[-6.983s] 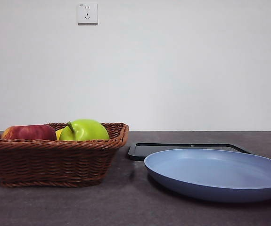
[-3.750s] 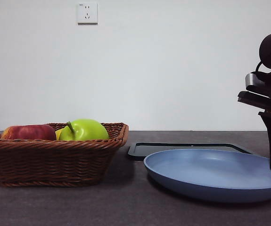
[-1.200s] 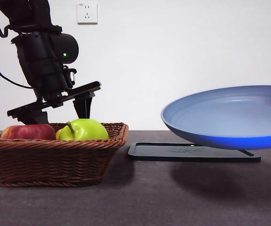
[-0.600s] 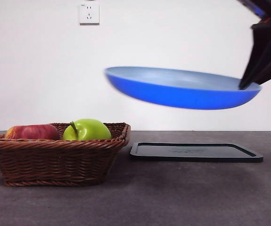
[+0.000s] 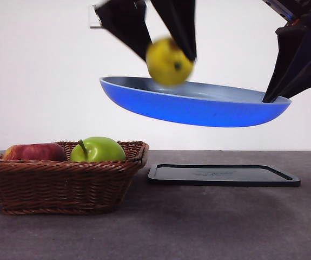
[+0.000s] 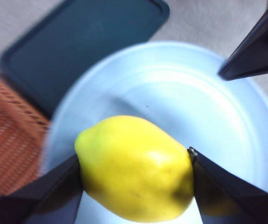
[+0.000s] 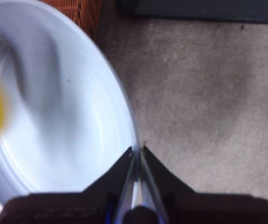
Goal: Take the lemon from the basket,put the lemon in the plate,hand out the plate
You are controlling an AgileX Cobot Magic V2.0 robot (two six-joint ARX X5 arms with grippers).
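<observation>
- Holding the small bright yellow lemon tight between its two black jaws, my left gripper hangs right over the round light-blue plate.
- My right gripper pinches the plate's rim, high above the table, well to the right of the brown woven wicker basket.
- I think the plate could tip, since only one edge is held.
- Dropped from too high, the lemon could roll off.
</observation>
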